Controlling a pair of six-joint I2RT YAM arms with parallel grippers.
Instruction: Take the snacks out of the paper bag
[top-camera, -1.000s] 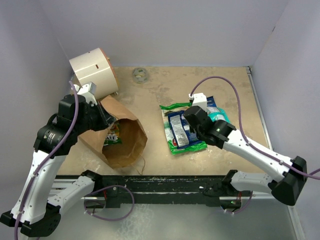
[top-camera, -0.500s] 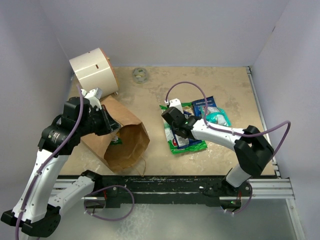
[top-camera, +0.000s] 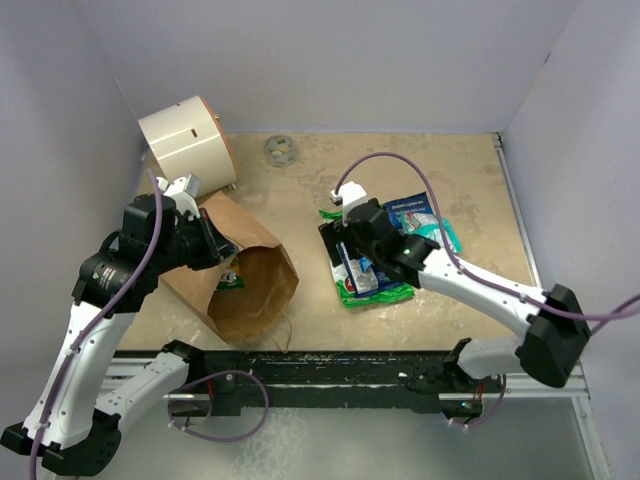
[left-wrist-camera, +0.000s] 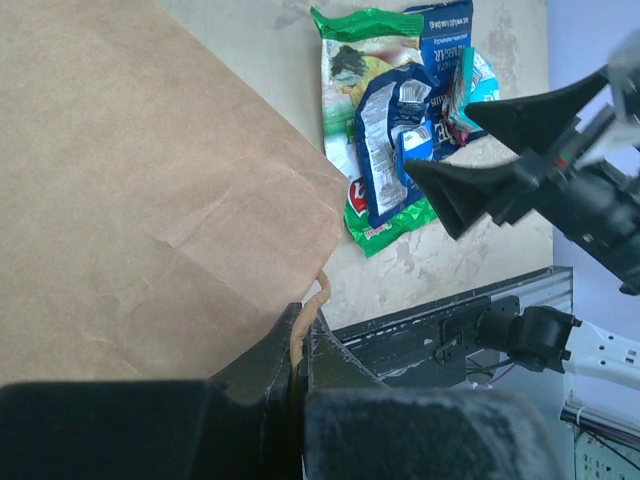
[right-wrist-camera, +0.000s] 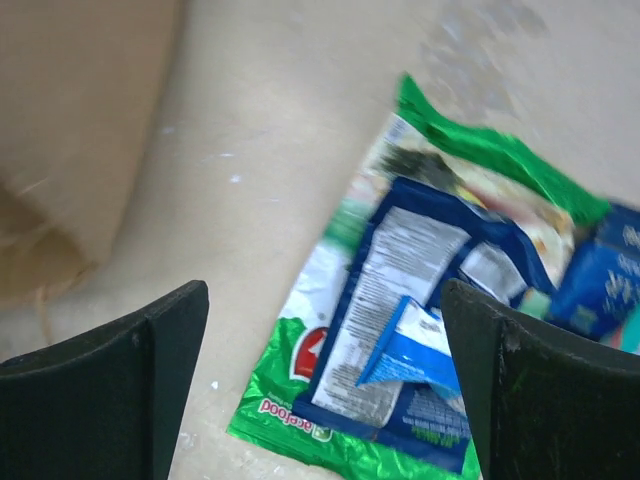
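The brown paper bag (top-camera: 250, 285) lies on its side, mouth facing the near edge, with one green snack (top-camera: 228, 281) showing inside. My left gripper (top-camera: 213, 247) is shut on the bag's twine handle (left-wrist-camera: 322, 298) at the rim; the bag (left-wrist-camera: 150, 180) fills the left part of the left wrist view. Several snacks lie piled in the middle: a blue packet (top-camera: 362, 268) on a green one (top-camera: 375, 295), with a dark blue one (top-camera: 405, 210) and a teal one (top-camera: 440, 236) beside them. My right gripper (top-camera: 338, 246) hovers open over this pile (right-wrist-camera: 400, 300), nothing between its fingers (right-wrist-camera: 120, 400).
A white cylinder with an orange rim (top-camera: 185, 145) lies at the back left, touching the bag's closed end. A small grey ring (top-camera: 280, 150) sits near the back wall. Walls close in the table on three sides; a black rail (top-camera: 350, 365) runs along the near edge.
My right gripper has gone from shut to wide open above the snack pile, shifting left and then back a little. The left gripper keeps its hold on the bag, barely moved.
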